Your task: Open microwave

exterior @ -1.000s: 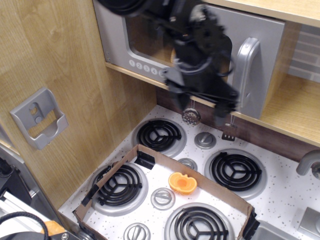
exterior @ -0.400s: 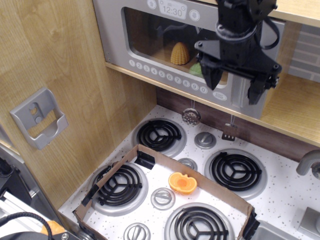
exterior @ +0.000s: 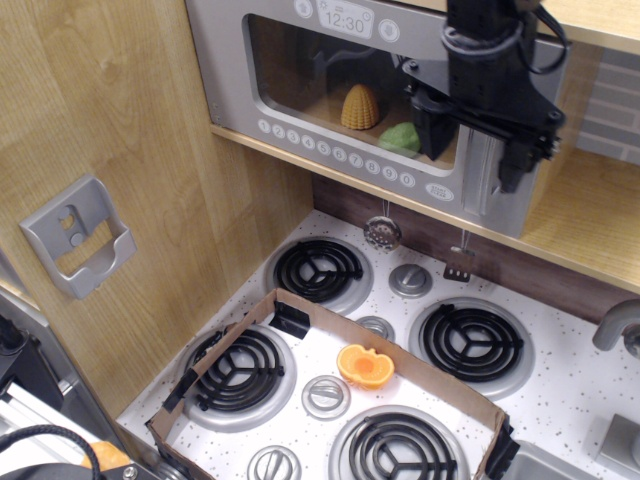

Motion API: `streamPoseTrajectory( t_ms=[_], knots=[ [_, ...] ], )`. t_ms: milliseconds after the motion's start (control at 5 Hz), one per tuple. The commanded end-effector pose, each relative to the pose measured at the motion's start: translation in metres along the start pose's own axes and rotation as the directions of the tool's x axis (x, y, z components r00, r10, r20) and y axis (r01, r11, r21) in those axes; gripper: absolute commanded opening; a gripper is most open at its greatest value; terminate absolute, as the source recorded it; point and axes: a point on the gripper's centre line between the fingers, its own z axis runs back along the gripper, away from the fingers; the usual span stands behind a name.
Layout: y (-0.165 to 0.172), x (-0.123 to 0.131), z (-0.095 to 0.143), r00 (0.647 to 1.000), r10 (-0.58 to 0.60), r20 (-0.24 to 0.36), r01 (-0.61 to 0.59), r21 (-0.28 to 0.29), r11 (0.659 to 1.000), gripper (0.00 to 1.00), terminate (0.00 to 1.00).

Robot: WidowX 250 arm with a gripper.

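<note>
The grey toy microwave [exterior: 300, 70] sits on a wooden shelf at the top, its door shut. Its clear window shows a yellow corn toy [exterior: 360, 107] and a green toy [exterior: 402, 138] inside. A row of round white buttons [exterior: 335, 153] runs under the window, and the clock display [exterior: 345, 19] reads 12:30. My black gripper [exterior: 472, 148] is open in front of the door's right side. Its fingers [exterior: 435, 128] stand on either side of the silver vertical handle [exterior: 481, 178], whose upper part the gripper hides.
Below is a white toy stove [exterior: 590, 380] with four black coil burners and silver knobs. A cardboard tray [exterior: 400, 360] lies over the front burners, with an orange toy [exterior: 365, 365] in it. Small utensils [exterior: 382, 232] hang under the shelf. A grey holder [exterior: 75, 235] is on the wooden wall at left.
My gripper has moved up and to the right, from in front of the window and buttons to the handle. The microwave door has not moved.
</note>
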Motion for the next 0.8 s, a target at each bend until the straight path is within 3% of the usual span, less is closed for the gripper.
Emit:
streamPoseTrajectory(
  t_ms=[0, 200, 600],
  knots=[
    [0.016, 0.017, 0.003, 0.998, -0.036, 0.06, 0.036, 0.003, 0.999, 1.0, 0.0],
    [0.016, 0.003, -0.003, 0.998, 0.001, 0.069, -0.001, -0.001, 1.0, 0.0, 0.0],
    [0.012, -0.016, -0.002, 0.995, 0.068, 0.068, -0.07, 0.026, 0.997, 0.0, 0.0]
  ],
)
